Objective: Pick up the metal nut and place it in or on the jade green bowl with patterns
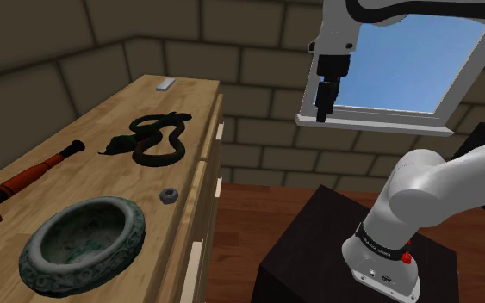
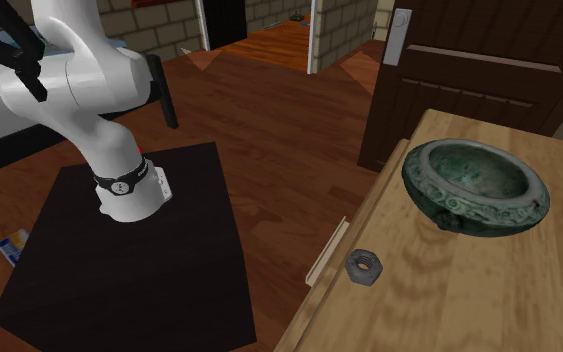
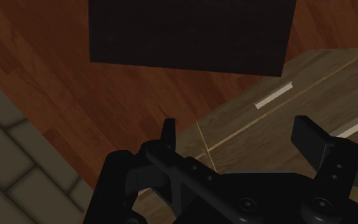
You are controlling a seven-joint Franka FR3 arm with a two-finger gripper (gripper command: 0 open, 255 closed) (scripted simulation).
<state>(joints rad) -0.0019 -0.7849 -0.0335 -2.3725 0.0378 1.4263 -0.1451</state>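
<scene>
Nut (image 1: 170, 195) location, shoulder view: it's seen lying flat just inside the worktop (image 1: 81, 125) edge that faces the stand. The pincer (image 1: 325, 102) is hung high and well apart, out beyond that edge, so a long reach down and across is probably called for. The bowl (image 1: 83, 244) is set near the nut, further along that edge.

Second exterior view: the nut is shown as a small grey hex ring, hole up, with no long axis to be lined up. The bowl is round, mottled green, with a thick carved rim.

Wrist view: the fingers (image 3: 308, 137) are spread wide, nothing held.
</scene>
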